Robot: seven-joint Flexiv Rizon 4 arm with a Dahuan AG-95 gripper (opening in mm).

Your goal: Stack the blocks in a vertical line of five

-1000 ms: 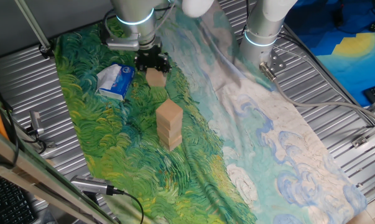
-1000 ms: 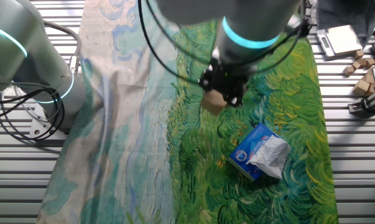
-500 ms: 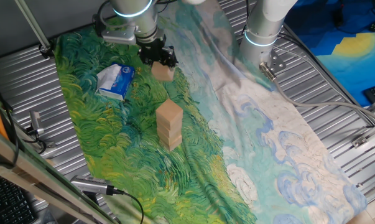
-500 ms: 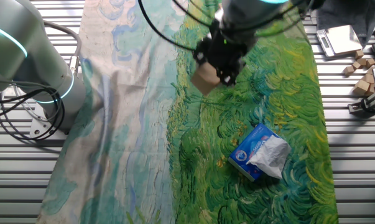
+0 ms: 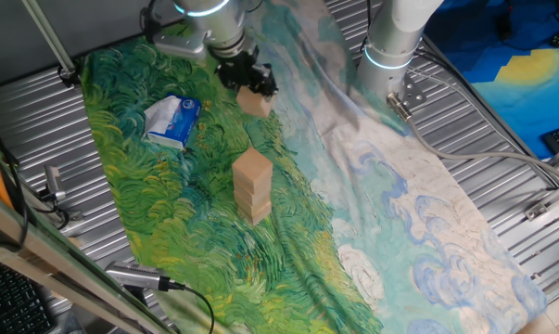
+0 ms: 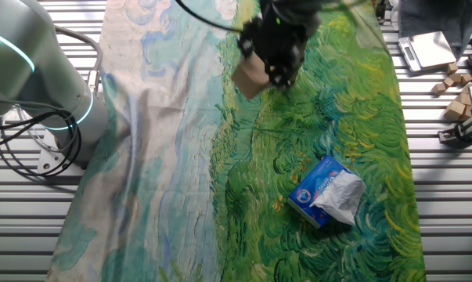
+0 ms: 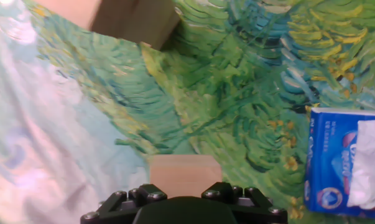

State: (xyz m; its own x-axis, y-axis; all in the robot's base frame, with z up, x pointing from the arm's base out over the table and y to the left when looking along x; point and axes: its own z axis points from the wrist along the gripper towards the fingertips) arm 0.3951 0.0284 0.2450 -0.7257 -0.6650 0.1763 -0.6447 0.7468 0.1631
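One small tan wooden cube (image 5: pixel 255 101) sits clenched between our black two-finger gripper (image 5: pixel 247 78), lifted clear of the painted green-and-blue cloth (image 5: pixel 168 199) that covers the surface. In the other fixed view the same cube (image 6: pixel 249 77) hangs tilted below the fingers (image 6: pixel 280 72), off the cloth. The hand view shows the cube (image 7: pixel 184 170) pinned just ahead of the gripper body, its top face toward the camera.

At about six o'clock from the held cube in one fixed view stands a straight upright stack of tan wooden cubes (image 5: pixel 252 185), apart from the gripper; we cannot count its layers with certainty. At about ten o'clock from that stack lies a blue-and-white soft tissue packet (image 5: pixel 171 122), well apart from it.
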